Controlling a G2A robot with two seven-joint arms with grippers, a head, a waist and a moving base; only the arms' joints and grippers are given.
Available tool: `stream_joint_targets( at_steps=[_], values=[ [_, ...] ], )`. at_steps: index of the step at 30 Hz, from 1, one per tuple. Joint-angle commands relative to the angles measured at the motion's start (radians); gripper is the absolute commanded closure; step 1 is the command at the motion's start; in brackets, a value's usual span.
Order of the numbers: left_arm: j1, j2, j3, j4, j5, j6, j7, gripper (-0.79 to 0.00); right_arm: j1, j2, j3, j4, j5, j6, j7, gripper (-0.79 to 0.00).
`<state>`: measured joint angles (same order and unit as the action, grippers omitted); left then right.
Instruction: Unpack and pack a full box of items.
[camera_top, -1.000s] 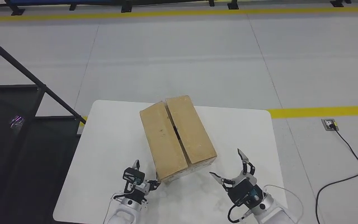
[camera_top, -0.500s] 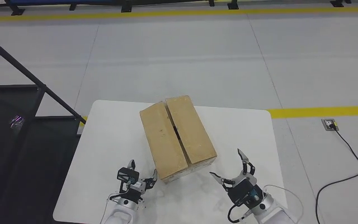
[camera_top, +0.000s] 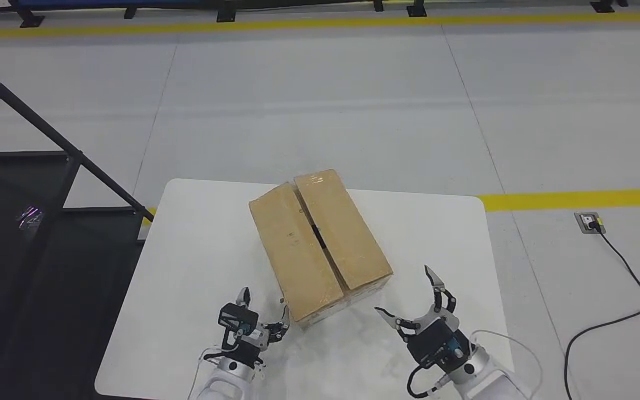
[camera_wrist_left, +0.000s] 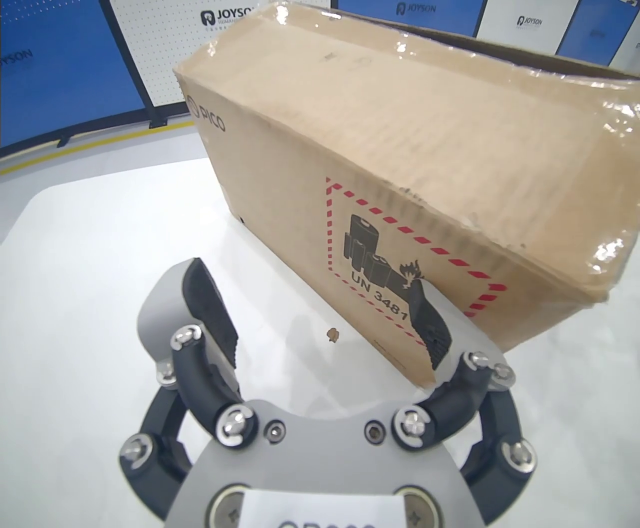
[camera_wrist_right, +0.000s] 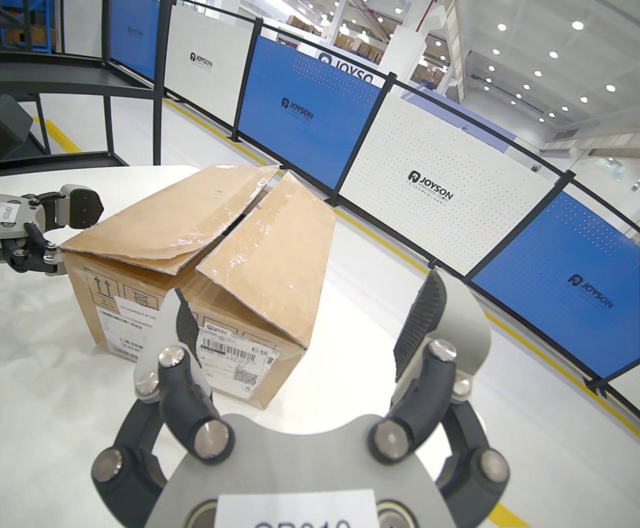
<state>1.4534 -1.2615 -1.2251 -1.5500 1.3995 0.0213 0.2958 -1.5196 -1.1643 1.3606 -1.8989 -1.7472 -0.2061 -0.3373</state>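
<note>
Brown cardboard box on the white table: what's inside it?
The brown cardboard box has its two top flaps nearly closed. Only a narrow dark slit shows between them; the flaps cover whatever is inside.

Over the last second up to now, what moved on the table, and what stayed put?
The left gripper drew back slightly from the cardboard box, then came forward again. It is open, with one finger against the box's near corner. The box's near end has swung slightly toward the right gripper. Nothing was gripped or let go. The right gripper stayed open beside the box.
</note>
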Motion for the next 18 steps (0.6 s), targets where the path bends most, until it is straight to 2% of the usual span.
stream_joint_targets(
  at_steps=[1,10,18],
  values=[
    [0.000,0.000,0.001,0.000,0.001,-0.001,0.000,-0.785,0.000,0.000,0.000,0.000,0.000,0.000,0.000,-0.785],
    [0.001,-0.002,0.000,-0.005,-0.012,0.004,-0.006,-0.785,0.000,0.000,0.000,0.000,0.000,0.000,0.000,-0.785],
    [0.003,-0.011,-0.007,0.005,-0.065,0.036,0.041,-0.785,0.000,0.000,0.000,0.000,0.000,0.000,0.000,-0.785]
  ],
)
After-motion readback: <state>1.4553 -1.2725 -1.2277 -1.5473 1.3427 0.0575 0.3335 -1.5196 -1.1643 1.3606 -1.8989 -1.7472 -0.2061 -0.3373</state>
